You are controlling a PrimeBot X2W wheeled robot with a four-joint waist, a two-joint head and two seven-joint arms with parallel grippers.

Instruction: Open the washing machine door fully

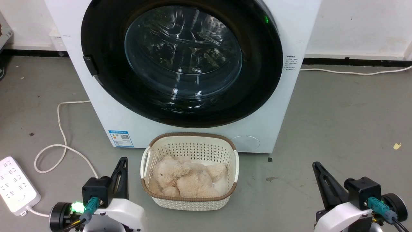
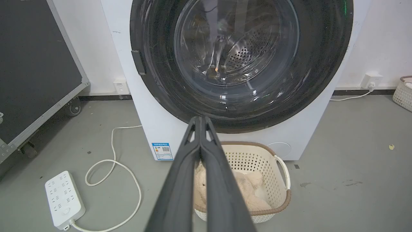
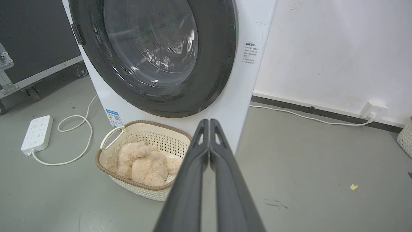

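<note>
**Plainly closed door, both grippers low and clear of it**

Plainly, the washing machine door (image 1: 182,61) lies flat against the front of the washing machine (image 1: 96,116), its black ring meeting the white panel all round. A small dark handle (image 1: 90,66) sits on the door's left edge.

Right at the machine's foot, under the door's lower edge, stands a cream basket (image 1: 190,135) with a beige plush toy (image 1: 185,180) lying in it. The basket takes up the middle of the floor there.

The left gripper (image 1: 123,160) hangs low at the near left, just beside the basket's left rim and well apart from the door. Its fingers (image 2: 180,180) are pressed together with nothing between them. The right gripper (image 1: 315,164) is at the near right over bare grey floor, fingers (image 3: 225,180) likewise pressed together and empty.

On the left, a white power strip (image 1: 14,183) and its looping cable (image 1: 61,129) lie on the floor. Grey floor on the right runs open to the far wall, crossed there by a thin cord (image 1: 354,72).
</note>
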